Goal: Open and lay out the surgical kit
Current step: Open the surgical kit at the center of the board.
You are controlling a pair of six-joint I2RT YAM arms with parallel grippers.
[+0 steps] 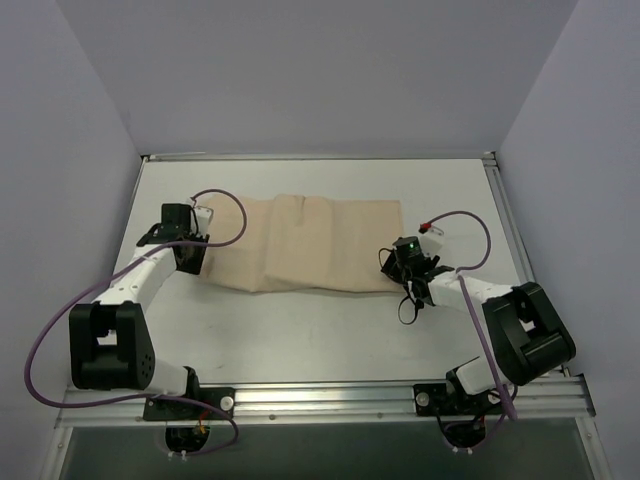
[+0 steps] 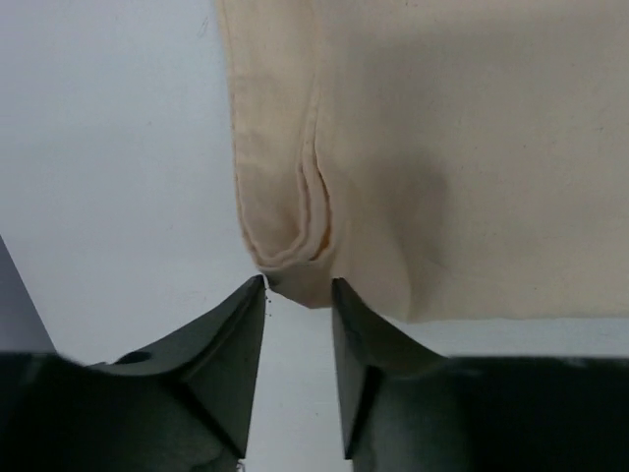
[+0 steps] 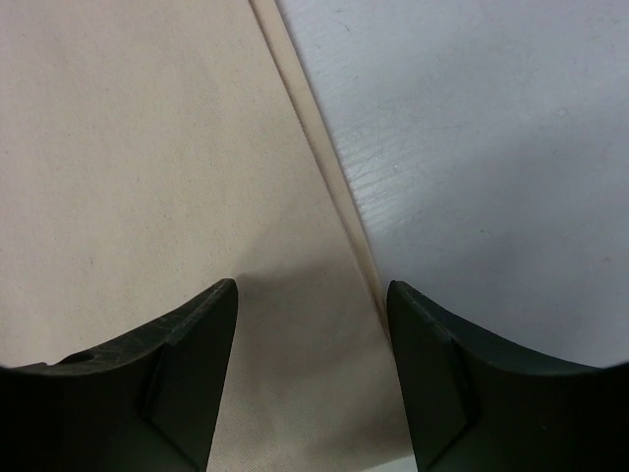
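Cloth wrap (image 1: 315,245) is lying folded flat mid-worktop (image 1: 320,330). Left gripper (image 2: 300,290) is sitting at the wrap's left end, jaws narrowly parted and gripping nothing, with the folded corner just off its tips. Right gripper (image 3: 313,290) is hovering over the wrap's right hem, jaws wide apart, empty.
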